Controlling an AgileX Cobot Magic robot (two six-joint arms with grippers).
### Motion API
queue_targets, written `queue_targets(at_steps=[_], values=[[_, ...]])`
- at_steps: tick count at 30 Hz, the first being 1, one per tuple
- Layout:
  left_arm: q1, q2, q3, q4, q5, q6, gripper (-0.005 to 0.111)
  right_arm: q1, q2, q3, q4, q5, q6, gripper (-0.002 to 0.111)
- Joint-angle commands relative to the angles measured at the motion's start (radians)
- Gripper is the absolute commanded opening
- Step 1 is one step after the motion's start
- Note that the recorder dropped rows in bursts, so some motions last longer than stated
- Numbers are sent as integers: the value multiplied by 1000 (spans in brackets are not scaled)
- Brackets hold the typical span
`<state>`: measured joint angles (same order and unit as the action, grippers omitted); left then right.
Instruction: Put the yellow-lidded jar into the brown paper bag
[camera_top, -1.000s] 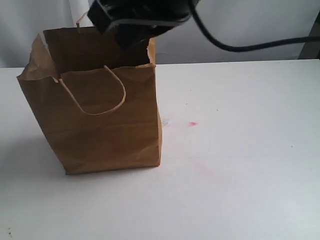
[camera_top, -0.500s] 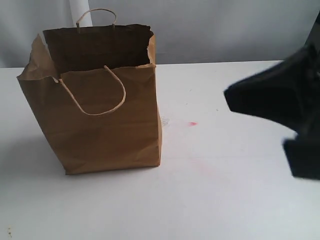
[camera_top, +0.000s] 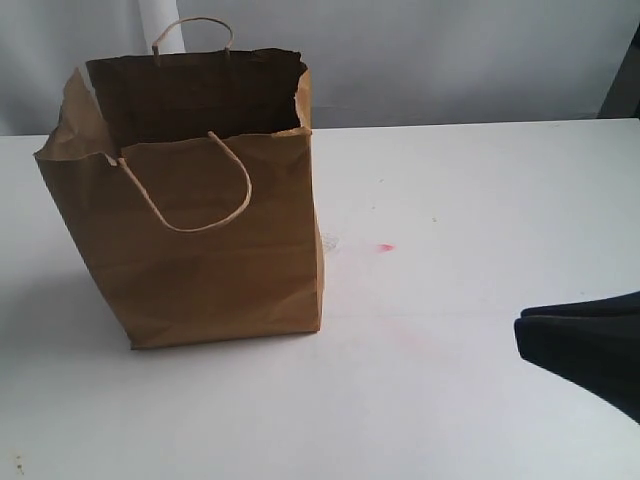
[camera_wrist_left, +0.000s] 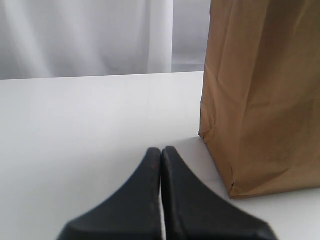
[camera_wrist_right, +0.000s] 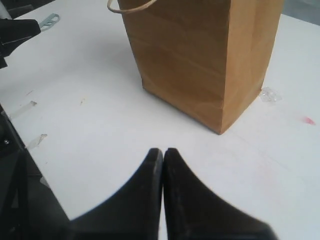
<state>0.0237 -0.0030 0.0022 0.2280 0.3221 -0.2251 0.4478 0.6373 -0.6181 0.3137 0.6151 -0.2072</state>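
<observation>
While its fingers press together on nothing, the right gripper (camera_wrist_right: 162, 151) hangs well above the table, away from the brown paper bag (camera_top: 215, 250); the left gripper (camera_wrist_left: 161, 150), likewise pressed together and empty, sits low beside that bag. No view shows the yellow-lidded jar; the bag's inside is dark.

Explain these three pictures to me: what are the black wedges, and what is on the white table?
This is a robot with two arms. One picture comes from a camera standing off the arms; the other two come from cameras on each arm's wrist, looking along its jaws. The black wedges are the left arm's jaws and the right arm's jaws, both pressed shut and holding nothing. On the white table stands a brown paper bag, upright and open at the top. The dark shape at the lower right of the outside picture is part of the right arm. No jar shows anywhere; the bag's inside is too dark to see into.
</observation>
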Motion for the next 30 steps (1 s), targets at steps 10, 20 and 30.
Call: queue_targets(at_steps=[10,20,30], values=[[-3,3,-2,-4,-8,-4,1,-1,-14,6,-63,-43,-50,0],[-3,3,-2,-4,-8,-4,1,-136,-326,149,-214,-189,-54,0],[-3,3,-2,-4,-8,-4,1,-348,-598,418,-272,-388,-54,0]])
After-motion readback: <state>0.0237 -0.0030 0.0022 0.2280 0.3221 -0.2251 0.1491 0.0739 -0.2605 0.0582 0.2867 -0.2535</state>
